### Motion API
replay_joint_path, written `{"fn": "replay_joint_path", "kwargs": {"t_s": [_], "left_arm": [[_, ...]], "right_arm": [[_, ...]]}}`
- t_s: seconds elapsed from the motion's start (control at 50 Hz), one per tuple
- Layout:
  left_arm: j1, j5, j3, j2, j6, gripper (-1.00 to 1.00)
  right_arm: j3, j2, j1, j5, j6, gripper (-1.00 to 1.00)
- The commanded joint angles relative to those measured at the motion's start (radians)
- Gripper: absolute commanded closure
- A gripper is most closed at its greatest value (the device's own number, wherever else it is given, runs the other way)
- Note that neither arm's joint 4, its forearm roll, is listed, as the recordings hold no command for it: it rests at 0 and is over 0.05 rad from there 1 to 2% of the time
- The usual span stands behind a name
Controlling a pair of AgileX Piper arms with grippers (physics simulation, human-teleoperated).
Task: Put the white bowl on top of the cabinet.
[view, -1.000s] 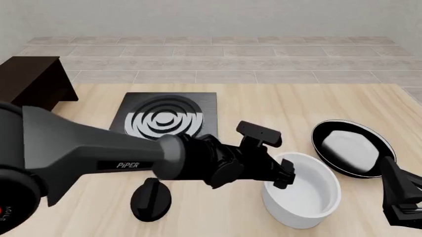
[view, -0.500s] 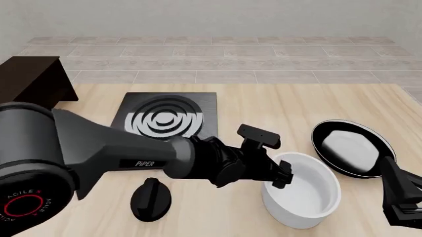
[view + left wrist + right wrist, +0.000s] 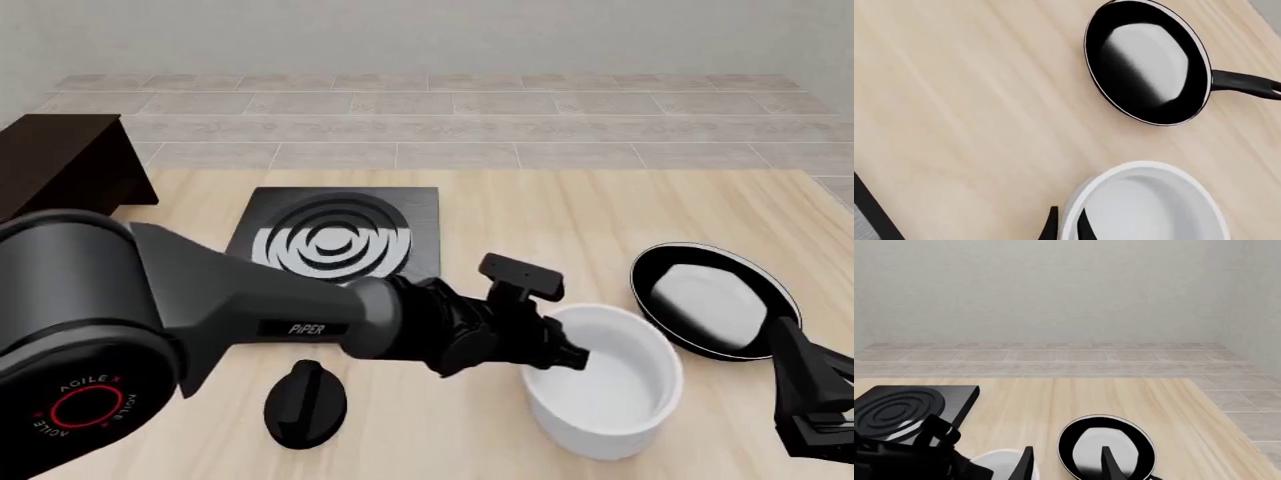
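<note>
The white bowl (image 3: 594,425) stands on the table's near right part, seen close up in the left wrist view (image 3: 1147,200). My left gripper (image 3: 567,356) reaches across from the left and is shut on the bowl's left rim. In the left wrist view, the gripper (image 3: 1067,227) has one finger outside the wall and one inside. The dark brown cabinet (image 3: 60,165) stands at the far left, well away from the bowl. My right gripper (image 3: 1067,465) hangs open and empty near the front right corner, with the right arm (image 3: 811,395) at that edge.
A black frying pan (image 3: 714,298) with a whitish inside lies just right of the bowl, its handle pointing toward the right arm. A black stove plate (image 3: 336,235) with grey rings lies mid-table. A black knob-shaped object (image 3: 304,400) sits near the front edge.
The bowl has shifted slightly left and up with the left gripper on its rim. The left arm's elbow has swung closer to the camera. The right arm has not moved.
</note>
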State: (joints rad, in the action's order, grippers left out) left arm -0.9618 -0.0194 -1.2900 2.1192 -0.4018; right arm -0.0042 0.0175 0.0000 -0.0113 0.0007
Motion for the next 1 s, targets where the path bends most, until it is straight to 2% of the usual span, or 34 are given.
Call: {"fn": "replay_joint_path", "kwargs": {"t_s": [0.02, 0.3, 1.0], "left_arm": [[0.012, 0.030, 0.015, -0.050, 0.016, 1.00], [0.053, 0.071, 0.043, -0.152, 0.066, 1.00], [0.146, 0.145, 0.100, -0.334, 0.129, 1.00]], "right_arm": [[0.000, 0.000, 0.000, 0.000, 0.000, -1.00], [0.000, 0.000, 0.000, 0.000, 0.000, -1.00], [0.000, 0.000, 0.000, 0.000, 0.000, -1.00]]}}
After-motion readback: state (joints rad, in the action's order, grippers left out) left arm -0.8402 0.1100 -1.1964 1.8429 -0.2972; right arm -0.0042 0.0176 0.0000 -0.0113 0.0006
